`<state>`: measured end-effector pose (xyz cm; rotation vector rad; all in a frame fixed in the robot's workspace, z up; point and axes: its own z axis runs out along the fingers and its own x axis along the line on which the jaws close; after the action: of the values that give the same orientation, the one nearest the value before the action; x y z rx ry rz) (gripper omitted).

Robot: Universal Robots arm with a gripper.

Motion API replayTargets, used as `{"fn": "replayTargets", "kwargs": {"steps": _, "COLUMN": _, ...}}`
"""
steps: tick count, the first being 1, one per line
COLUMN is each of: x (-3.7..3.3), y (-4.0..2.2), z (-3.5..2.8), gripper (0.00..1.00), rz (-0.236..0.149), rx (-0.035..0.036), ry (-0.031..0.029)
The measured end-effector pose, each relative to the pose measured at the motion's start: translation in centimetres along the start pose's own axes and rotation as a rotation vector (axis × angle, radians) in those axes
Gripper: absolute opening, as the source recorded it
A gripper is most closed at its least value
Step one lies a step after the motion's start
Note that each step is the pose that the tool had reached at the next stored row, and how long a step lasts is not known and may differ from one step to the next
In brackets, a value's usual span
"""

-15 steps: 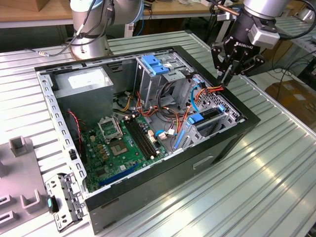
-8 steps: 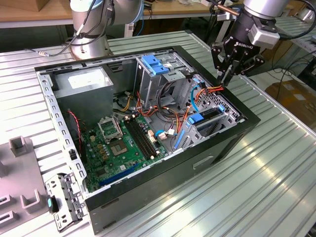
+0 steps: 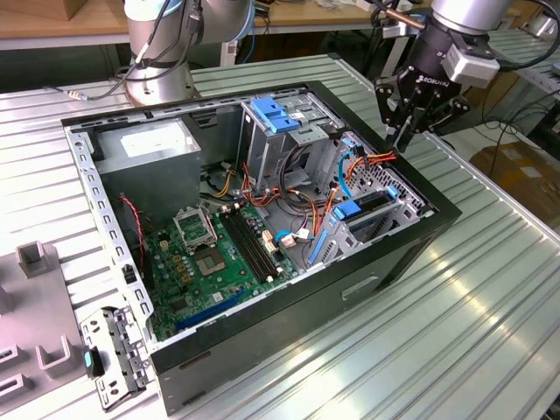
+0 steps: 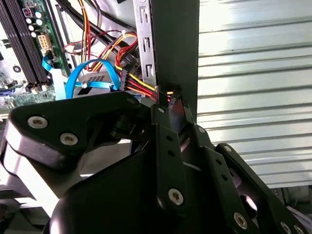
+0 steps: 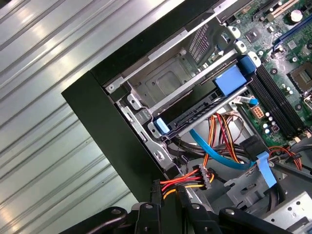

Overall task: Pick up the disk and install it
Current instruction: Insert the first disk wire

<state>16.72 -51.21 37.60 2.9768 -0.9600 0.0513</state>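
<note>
Exterior view: noted gripper over rim of case at the exterior view's right, fingers drawn together. Located disk in drive cage nearby, blue rail showing.

Second wrist view: found gripper nosed up against red-yellow power wires; cannot tell whether pinching them.

First wrist view: saw disk lying level in cage. Judged seating stage, late. Would need clearance from wires for any further move.

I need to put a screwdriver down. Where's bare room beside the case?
The ribbed silver metal table is bare on the exterior view's right of the black computer case. On the exterior view's left, grey fixture blocks crowd it; inside, red and yellow wires crowd near the end effector.
</note>
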Motion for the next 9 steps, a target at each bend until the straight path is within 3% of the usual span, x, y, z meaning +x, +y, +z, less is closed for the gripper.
{"fn": "replayTargets", "kwargs": {"steps": 3, "x": 0.20, "y": 0.28, "z": 0.12, "gripper": 0.27, "rz": -0.017, "rx": 0.0078, "ry": 0.0129}}
{"fn": "replayTargets", "kwargs": {"steps": 9, "x": 0.38, "y": 0.55, "z": 0.50, "gripper": 0.27, "rz": -0.070, "rx": 0.0155, "ry": 0.0207}}
